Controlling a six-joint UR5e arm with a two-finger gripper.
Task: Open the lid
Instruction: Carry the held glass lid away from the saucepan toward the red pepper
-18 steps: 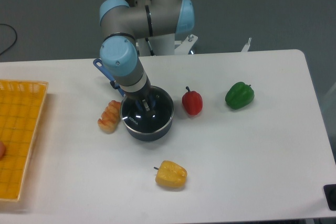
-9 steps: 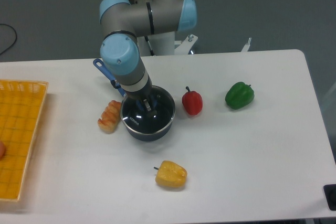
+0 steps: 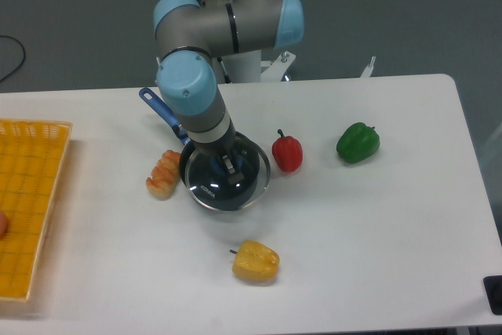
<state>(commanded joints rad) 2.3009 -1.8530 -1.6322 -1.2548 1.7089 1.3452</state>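
The round glass lid (image 3: 213, 191) with a thin metal rim is over the dark blue saucepan (image 3: 188, 164), shifted a little to the right and front of it, and looks lifted. My gripper (image 3: 225, 164) reaches down onto the lid's centre and is shut on the blue knob, which the fingers mostly hide. The saucepan's blue long handle (image 3: 157, 110) points to the back left. The pan's body is largely hidden under the lid.
A bread roll (image 3: 163, 173) lies against the pan's left side. A red pepper (image 3: 287, 152) stands just right of the lid, a green pepper (image 3: 358, 142) further right, a yellow pepper (image 3: 256, 261) in front. A yellow basket (image 3: 27, 202) is at the left edge.
My gripper has moved a little right and up with the lid; the lid's metal rim now shows, offset from the saucepan. The peppers and the bread have not moved.
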